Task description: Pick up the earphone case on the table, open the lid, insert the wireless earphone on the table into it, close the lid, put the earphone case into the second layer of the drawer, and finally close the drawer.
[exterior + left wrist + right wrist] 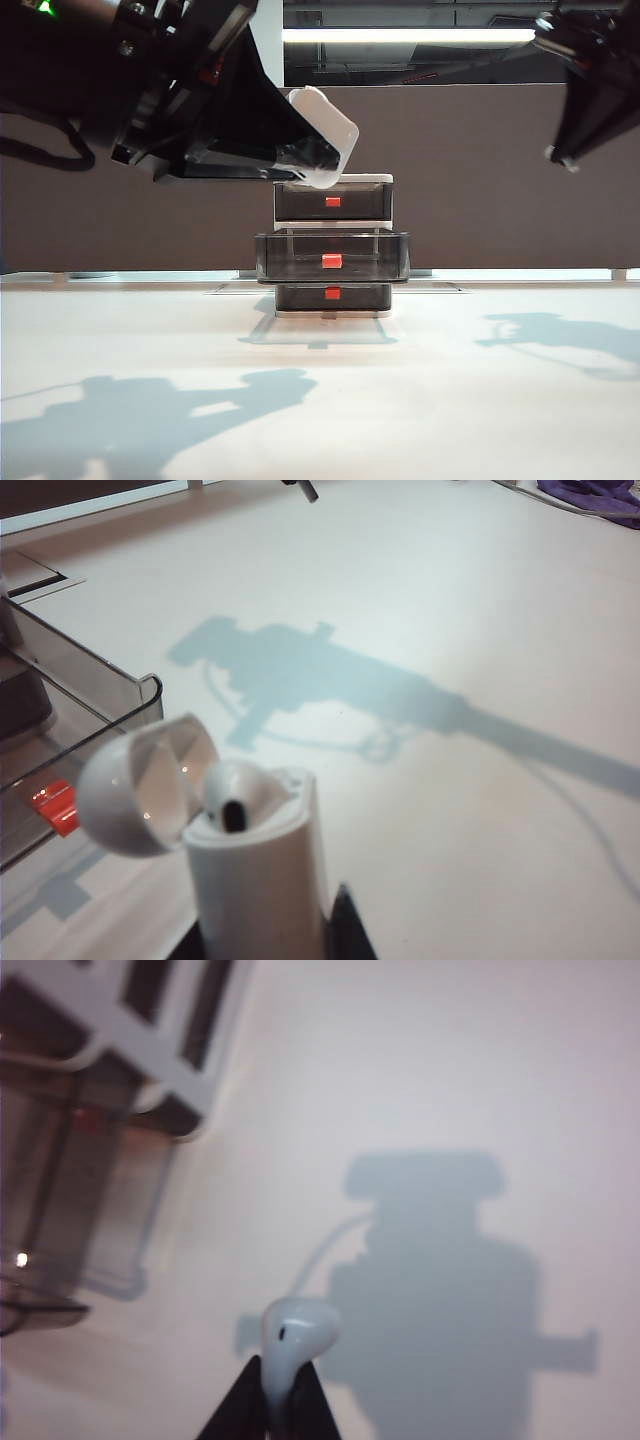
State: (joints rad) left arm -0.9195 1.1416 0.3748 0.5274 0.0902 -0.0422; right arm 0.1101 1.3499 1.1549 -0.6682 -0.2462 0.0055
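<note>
One earphone case (255, 865), lid (140, 785) open, is gripped in my left claw (265, 935) beside three drawers (333, 247); one earphone (293, 1335) is pinched in my right claw (275, 1410) above the surface (450, 400)

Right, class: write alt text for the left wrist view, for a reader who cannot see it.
The left end effector holds the white earphone case upright above the table, its lid flipped open and one white earphone seated inside. Beside it, the second layer of the drawer stands pulled out, and arm shadows cross the tabletop.
</note>
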